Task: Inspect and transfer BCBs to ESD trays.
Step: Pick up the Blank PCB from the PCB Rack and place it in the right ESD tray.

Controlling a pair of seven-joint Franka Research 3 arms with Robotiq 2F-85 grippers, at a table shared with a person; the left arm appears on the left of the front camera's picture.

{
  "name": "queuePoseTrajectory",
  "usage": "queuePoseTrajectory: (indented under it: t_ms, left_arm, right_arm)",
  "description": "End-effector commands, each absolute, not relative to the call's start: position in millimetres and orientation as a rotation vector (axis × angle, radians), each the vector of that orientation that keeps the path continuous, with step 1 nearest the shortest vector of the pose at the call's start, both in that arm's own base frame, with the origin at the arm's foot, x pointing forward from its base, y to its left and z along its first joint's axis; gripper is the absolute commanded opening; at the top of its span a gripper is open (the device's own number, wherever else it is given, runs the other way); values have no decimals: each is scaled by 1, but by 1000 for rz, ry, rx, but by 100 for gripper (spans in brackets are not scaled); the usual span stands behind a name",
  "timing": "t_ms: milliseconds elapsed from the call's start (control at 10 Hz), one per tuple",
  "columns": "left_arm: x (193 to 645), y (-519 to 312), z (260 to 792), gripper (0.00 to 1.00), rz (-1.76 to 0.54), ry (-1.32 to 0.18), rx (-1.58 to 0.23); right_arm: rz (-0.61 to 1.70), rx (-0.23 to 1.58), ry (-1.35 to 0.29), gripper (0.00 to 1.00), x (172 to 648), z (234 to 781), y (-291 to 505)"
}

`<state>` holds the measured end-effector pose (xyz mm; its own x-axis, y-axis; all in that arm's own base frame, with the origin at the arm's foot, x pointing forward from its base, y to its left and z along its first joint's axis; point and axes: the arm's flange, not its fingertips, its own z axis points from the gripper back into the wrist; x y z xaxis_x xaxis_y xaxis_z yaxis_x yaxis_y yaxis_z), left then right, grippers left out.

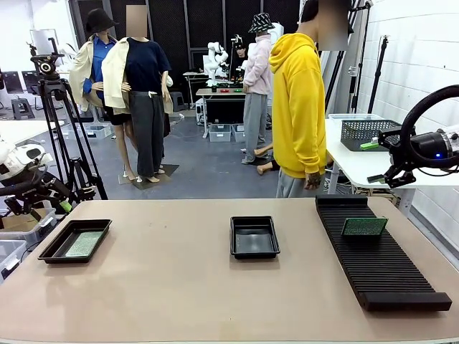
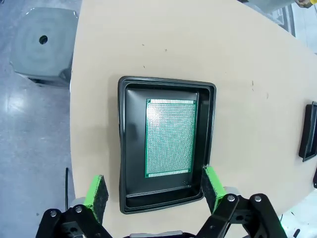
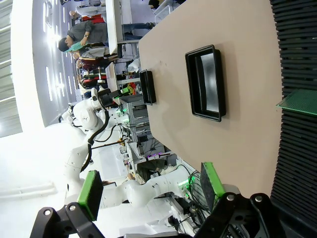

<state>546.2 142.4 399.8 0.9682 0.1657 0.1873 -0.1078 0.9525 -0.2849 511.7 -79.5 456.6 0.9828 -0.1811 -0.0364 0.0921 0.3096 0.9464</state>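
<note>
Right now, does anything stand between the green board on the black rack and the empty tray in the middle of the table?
Nothing visible does. Between the green board on the rack and the empty middle tray lies only bare table; the tray holds nothing.

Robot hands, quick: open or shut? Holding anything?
Left hand: open, holding nothing.
Right hand: open, holding nothing.
</note>
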Motion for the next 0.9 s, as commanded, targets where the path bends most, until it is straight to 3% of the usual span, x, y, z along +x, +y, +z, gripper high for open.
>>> queuePoseTrajectory:
  t_ms: [0,200,400,800]
  left_arm:
    - [546,144,399,100,139,-214,-271]
    - [546,142,400,100,140,-211,-277]
    - [538,167,423,100,154,-195,-536]
    - [499,195,475,100,95,-163,-809]
  right_arm:
    - [-198,1221,-73,100,513,458,-76]
    - [-198,1221,-73,100,513,458,-76]
    - [-198,1221,-73,100,513,458,-76]
    - [-198,1221,-73,100,513,458,-76]
